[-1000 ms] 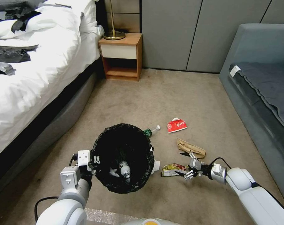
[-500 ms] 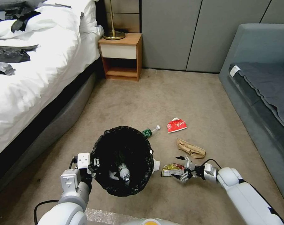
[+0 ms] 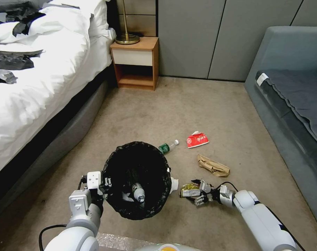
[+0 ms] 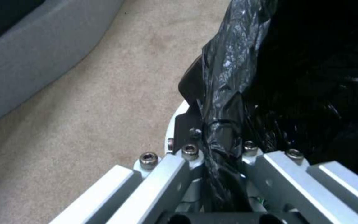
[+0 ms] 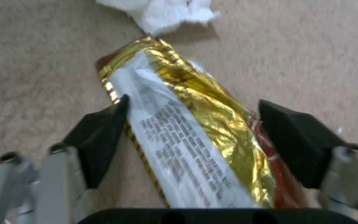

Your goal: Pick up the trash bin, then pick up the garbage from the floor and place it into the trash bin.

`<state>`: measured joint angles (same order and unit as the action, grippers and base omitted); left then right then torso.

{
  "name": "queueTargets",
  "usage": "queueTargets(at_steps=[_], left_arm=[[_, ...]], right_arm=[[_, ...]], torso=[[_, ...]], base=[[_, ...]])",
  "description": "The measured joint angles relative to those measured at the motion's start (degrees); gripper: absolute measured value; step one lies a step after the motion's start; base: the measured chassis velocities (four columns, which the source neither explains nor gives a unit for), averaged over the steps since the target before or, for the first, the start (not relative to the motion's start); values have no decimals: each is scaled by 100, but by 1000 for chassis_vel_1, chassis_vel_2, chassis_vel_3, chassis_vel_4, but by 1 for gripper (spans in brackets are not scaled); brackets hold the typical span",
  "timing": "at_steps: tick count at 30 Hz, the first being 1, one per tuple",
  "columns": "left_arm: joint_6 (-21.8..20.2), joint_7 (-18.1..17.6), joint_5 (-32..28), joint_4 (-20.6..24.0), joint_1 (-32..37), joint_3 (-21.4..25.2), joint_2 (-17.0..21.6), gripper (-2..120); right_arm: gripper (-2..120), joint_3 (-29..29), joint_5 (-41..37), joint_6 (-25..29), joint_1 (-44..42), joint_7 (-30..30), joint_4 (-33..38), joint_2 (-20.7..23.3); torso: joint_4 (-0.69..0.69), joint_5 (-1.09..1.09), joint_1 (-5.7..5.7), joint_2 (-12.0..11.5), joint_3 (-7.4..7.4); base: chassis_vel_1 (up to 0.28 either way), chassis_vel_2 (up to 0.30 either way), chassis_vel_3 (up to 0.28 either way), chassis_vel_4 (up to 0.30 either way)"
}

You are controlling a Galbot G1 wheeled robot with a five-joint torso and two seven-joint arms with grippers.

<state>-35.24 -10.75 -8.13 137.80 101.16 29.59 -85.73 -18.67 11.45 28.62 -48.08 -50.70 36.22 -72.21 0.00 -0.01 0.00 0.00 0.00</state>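
The right wrist view shows what the head view cannot: the right end effector (image 5: 191, 140) has its 2 black fingertips (image 5: 100, 140) spread wide on either side of the yellow snack wrapper (image 5: 195, 137), not yet closed, with a crumpled white tissue (image 5: 162, 12) just beyond the wrapper's far end. In the head view that end effector (image 3: 200, 192) sits low over the wrapper (image 3: 189, 190) on the floor (image 3: 200, 104). The left wrist view shows the left end effector (image 4: 216, 155) clenched on the black liner at the rim of the trash bin (image 4: 278, 77); the bin's white wall is mostly hidden. From the head camera, the bin (image 3: 137, 179) holds 1 clear bottle (image 3: 138, 192). 1 more bottle (image 3: 167, 146), 1 red packet (image 3: 197, 139) and 1 brown paper bag (image 3: 213, 165) lie on the floor beyond.
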Motion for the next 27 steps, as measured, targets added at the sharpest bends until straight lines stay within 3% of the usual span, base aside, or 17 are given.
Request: queueTargets(at_steps=[6, 12, 20, 27], left_arm=[[4, 1, 0, -3, 6, 2, 12, 0], [7, 1, 0, -16, -21, -19, 13, 0], [8, 4, -4, -26, -46, -40, 33, 0], [15, 4, -5, -26, -58, -65, 32, 0]], right_arm=[[51, -324, 62, 118, 52, -5, -288, -59], [34, -420, 28, 125, -48, 8, -201, -32], [0, -460, -54, 88, -203, 75, -58, -17], [0, -458, -156, 82, -321, 150, 100, 6]], torso=[[1, 1, 0, 0, -1], [0, 1, 0, 0, -1], [0, 0, 0, 0, 0], [0, 2, 0, 0, 0]], base=[[0, 0, 0, 0], [0, 0, 0, 0], [0, 0, 0, 0], [0, 0, 0, 0]])
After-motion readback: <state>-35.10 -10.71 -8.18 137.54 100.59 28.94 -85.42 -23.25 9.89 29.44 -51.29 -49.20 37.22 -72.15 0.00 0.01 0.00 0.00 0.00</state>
